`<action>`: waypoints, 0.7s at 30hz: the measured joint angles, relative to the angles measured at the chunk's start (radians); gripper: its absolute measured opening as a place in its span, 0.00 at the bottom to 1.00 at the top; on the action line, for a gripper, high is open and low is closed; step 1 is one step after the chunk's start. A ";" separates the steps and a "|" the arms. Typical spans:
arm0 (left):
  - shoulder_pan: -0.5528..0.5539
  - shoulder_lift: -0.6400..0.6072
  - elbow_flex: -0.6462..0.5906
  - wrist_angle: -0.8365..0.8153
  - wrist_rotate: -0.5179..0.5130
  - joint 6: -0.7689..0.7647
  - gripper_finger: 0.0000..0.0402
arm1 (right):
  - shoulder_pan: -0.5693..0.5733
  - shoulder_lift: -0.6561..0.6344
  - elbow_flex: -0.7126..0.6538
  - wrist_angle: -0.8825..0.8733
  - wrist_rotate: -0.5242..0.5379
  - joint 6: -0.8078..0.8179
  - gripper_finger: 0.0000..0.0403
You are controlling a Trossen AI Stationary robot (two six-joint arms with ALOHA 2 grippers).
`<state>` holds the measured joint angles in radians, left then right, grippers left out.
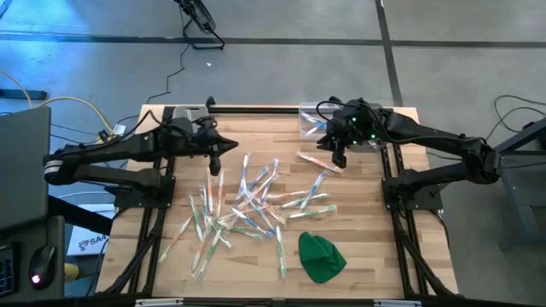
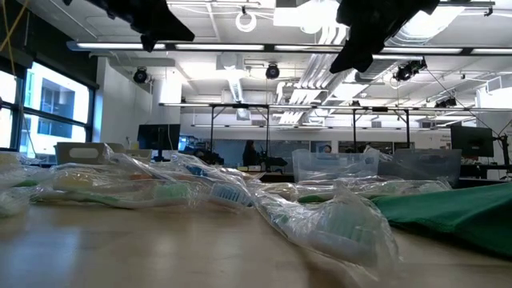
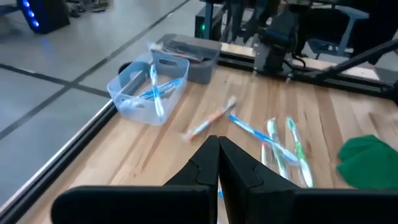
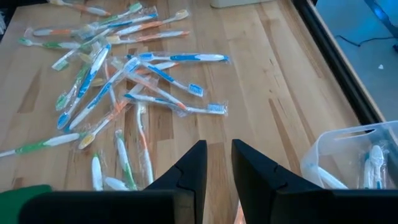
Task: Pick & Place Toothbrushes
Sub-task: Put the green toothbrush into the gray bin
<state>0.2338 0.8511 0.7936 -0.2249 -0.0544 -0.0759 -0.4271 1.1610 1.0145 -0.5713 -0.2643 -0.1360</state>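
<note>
Many wrapped toothbrushes (image 1: 252, 203) lie scattered flat on the middle of the wooden table, also seen in the right wrist view (image 4: 134, 81). A clear bin (image 1: 312, 120) at the far right holds a few toothbrushes (image 3: 155, 93). My left gripper (image 1: 213, 167) hovers above the pile's far left part, shut and empty (image 3: 218, 148). My right gripper (image 1: 339, 159) hovers beside the clear bin (image 4: 354, 155), above an orange toothbrush (image 1: 321, 162), open by a narrow gap with nothing between the fingers (image 4: 218, 154). In the low view both grippers hang well above the tabletop.
A green cloth lump (image 1: 322, 257) lies near the table's near right edge. A grey bin (image 3: 189, 51) stands at the far edge next to the clear bin. Bare wood (image 1: 367, 213) shows right of the pile. Black frame rails run along the table's edges.
</note>
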 joint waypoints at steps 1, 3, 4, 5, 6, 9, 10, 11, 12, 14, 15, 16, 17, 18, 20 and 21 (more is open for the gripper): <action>0.000 0.000 -0.002 0.000 0.000 -0.012 0.00 | 0.000 0.000 0.000 -0.005 -0.004 0.000 0.16; 0.001 0.001 -0.004 -0.005 0.000 -0.034 0.00 | 0.002 0.000 0.000 -0.006 -0.006 0.015 0.16; 0.001 0.001 -0.004 -0.003 0.000 -0.036 0.00 | 0.006 0.000 0.000 -0.009 -0.006 0.030 0.16; 0.001 0.001 -0.004 -0.004 0.000 -0.037 0.00 | 0.009 0.000 0.000 -0.014 -0.006 0.041 0.16; 0.001 0.004 -0.004 -0.004 0.000 -0.037 0.00 | 0.012 0.000 0.000 -0.019 -0.007 0.054 0.16; 0.001 0.007 -0.004 -0.010 0.009 -0.038 0.00 | 0.036 0.000 0.000 -0.041 -0.007 0.095 0.16; 0.001 0.007 -0.004 -0.010 0.011 -0.037 0.00 | 0.047 0.000 0.000 -0.050 -0.007 0.109 0.16; 0.001 0.007 -0.004 -0.008 0.011 -0.037 0.00 | 0.059 0.000 0.000 -0.063 -0.007 0.117 0.16; 0.001 0.007 -0.004 -0.008 0.011 -0.037 0.00 | 0.074 0.000 0.000 -0.073 -0.006 0.129 0.16; 0.001 0.007 -0.004 -0.010 0.011 -0.036 0.00 | 0.110 0.000 0.000 -0.085 0.000 0.158 0.16; 0.001 0.007 -0.004 -0.010 0.011 -0.036 0.00 | 0.130 0.000 0.000 -0.089 -0.001 0.173 0.16; 0.001 0.007 -0.004 -0.009 0.011 -0.036 0.00 | 0.152 0.000 0.000 -0.092 -0.001 0.187 0.16; 0.001 0.007 -0.004 -0.010 0.011 -0.035 0.00 | 0.176 0.000 0.000 -0.095 0.000 0.200 0.16; 0.001 0.007 -0.004 -0.010 0.011 -0.035 0.00 | 0.200 0.000 0.000 -0.099 0.002 0.214 0.16; 0.001 0.007 -0.004 -0.010 0.011 -0.037 0.00 | 0.251 0.000 0.000 -0.101 0.013 0.232 0.16; 0.001 0.007 -0.004 -0.010 0.011 -0.038 0.00 | 0.277 0.000 0.000 -0.101 0.030 0.243 0.16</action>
<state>0.2348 0.8581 0.7898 -0.2349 -0.0433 -0.1135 -0.1504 1.1610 1.0145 -0.6720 -0.2340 0.1074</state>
